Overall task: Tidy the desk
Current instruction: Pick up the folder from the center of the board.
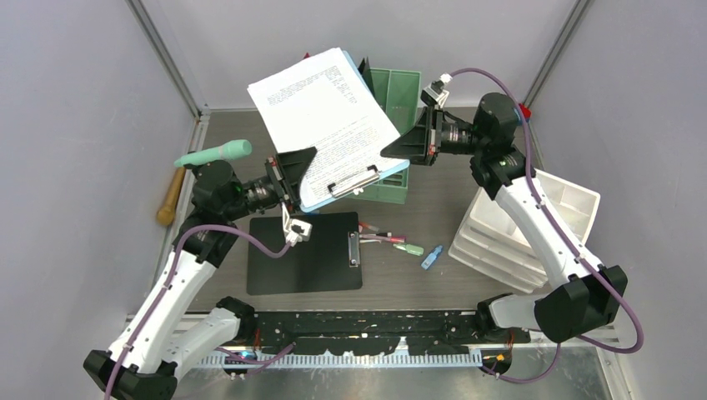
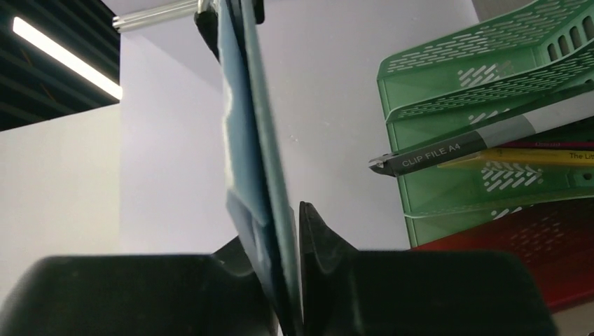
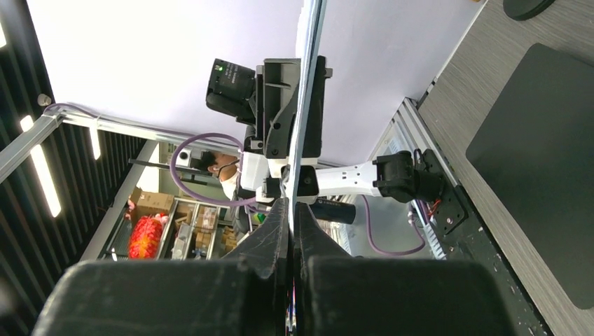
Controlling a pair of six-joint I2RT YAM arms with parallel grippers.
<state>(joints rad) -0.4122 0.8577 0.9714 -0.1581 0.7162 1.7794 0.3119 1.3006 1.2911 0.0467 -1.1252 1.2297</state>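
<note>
A blue clipboard (image 1: 325, 108) with white printed sheets under its metal clip (image 1: 354, 179) hangs tilted in the air above the desk (image 1: 433, 208). My left gripper (image 1: 292, 171) is shut on its lower left edge. In the left wrist view the board's edge (image 2: 252, 175) runs between the two black fingers (image 2: 322, 245) of that gripper (image 2: 291, 231). My right gripper (image 1: 400, 148) is shut on the board's right edge. The right wrist view shows the thin board edge (image 3: 308, 84) pinched at the right gripper (image 3: 292, 217), with the left gripper (image 3: 291, 105) at the far end.
A mint-green file rack (image 1: 392, 100) stands behind the clipboard, holding a clip file (image 2: 434, 154). A black clipboard (image 1: 304, 250) lies flat on the desk, with pens (image 1: 383, 240) and a blue item (image 1: 431, 257) beside it. The white drawer unit (image 1: 525, 225) is at right, a mint-handled tool (image 1: 213, 154) at left.
</note>
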